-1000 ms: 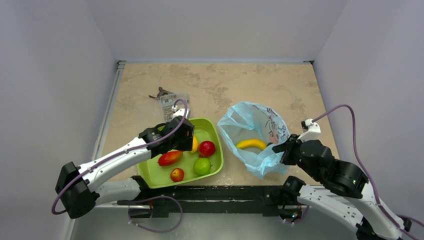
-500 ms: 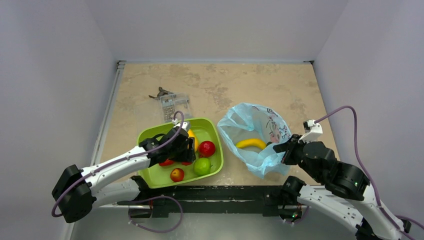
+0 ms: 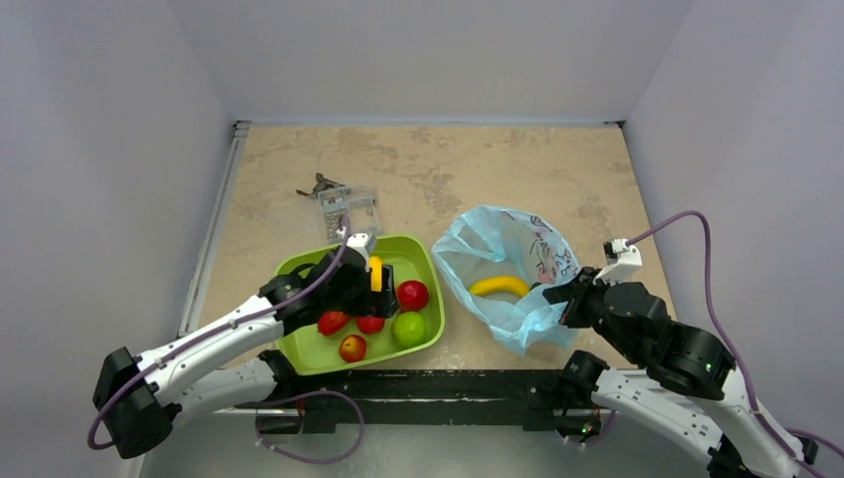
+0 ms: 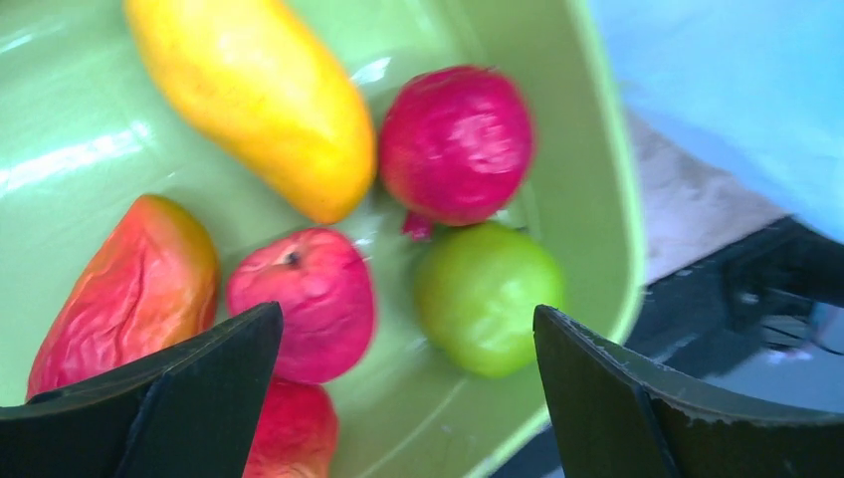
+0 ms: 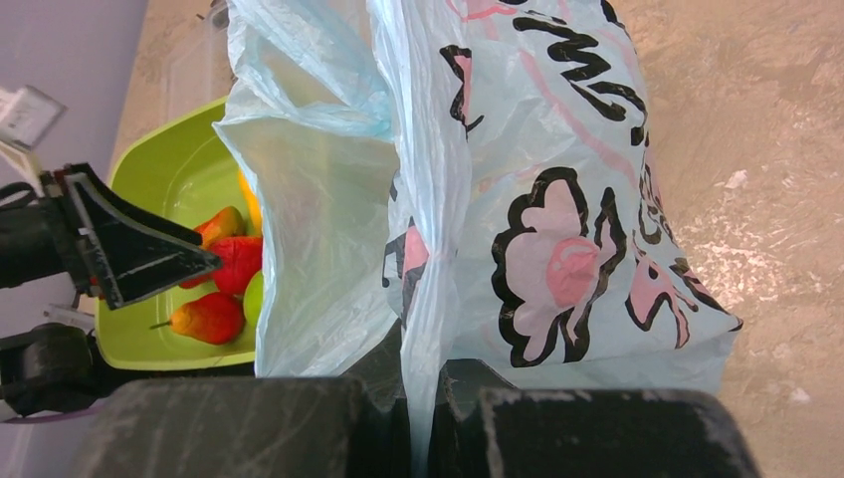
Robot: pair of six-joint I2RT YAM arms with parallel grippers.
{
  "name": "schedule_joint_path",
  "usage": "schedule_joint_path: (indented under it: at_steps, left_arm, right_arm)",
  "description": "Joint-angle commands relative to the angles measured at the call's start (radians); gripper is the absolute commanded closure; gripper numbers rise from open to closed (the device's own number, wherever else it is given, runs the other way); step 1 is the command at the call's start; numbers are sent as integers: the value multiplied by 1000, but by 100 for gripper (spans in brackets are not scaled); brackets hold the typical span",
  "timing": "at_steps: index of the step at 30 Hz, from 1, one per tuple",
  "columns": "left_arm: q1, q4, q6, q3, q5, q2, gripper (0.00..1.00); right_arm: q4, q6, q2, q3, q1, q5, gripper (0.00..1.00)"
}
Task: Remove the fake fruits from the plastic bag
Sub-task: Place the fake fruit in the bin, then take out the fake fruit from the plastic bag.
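From the top camera, the plastic bag [image 3: 518, 239] lies open-mouthed on the surface at 3 o'clock of the green tray [image 3: 403, 249], with the banana [image 3: 501, 286] showing inside it. The right jaws sit at the bag's rim at 4 o'clock, and the left arm [image 3: 219, 329] hangs over the tray. The banana looks like the next pick. The left jaws should lift clear of the tray wall, cross toward 3 o'clock, drop straight into the mouth and close across the banana's middle without catching film, and the right hold must not slacken. The left wrist camera shows the left jaws spread wide and empty above the green apple [image 4: 488, 299], a red round fruit [image 4: 456, 144], a second red round fruit [image 4: 304, 304], the mango [image 4: 124, 289] and a plain orange-yellow fruit [image 4: 254, 100]. The small apple [image 4: 294, 433] at 6 o'clock is cut off by the frame edge. The right wrist camera shows the right jaws clenched on a fold of the bag, whose film hides the banana here. No view shows the avocado, and whether it lies under the folds cannot be told.
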Motion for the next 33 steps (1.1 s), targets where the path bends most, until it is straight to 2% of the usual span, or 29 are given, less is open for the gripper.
schedule_joint_path:
  at_steps: [1,6,13,19,25,30,33]
  left_arm:
    - [3,80,39,114,109,-54,5]
    - [-20,244,83,238,257,28,16]
    - [-156,325,175,477,180,279,31]
    - [-213,324,200,669,148,498,55]
    - [-239,283,188,804,161,661,57]
    - [-253,251,201,870,139,780,66]
    - [-258,229,203,882,106,826,66]
  right_arm:
    - [38,-17,3,-3,1,4,100]
    - [41,-20,8,-4,1,0,100]
    - [44,-25,3,-5,1,-3,100]
    - [45,-25,-12,-6,3,-4,100]
    - [49,-31,-5,-7,3,-9,100]
    - [50,-31,-14,-7,3,-8,100]
    - [50,-30,-15,-7,3,-8,100]
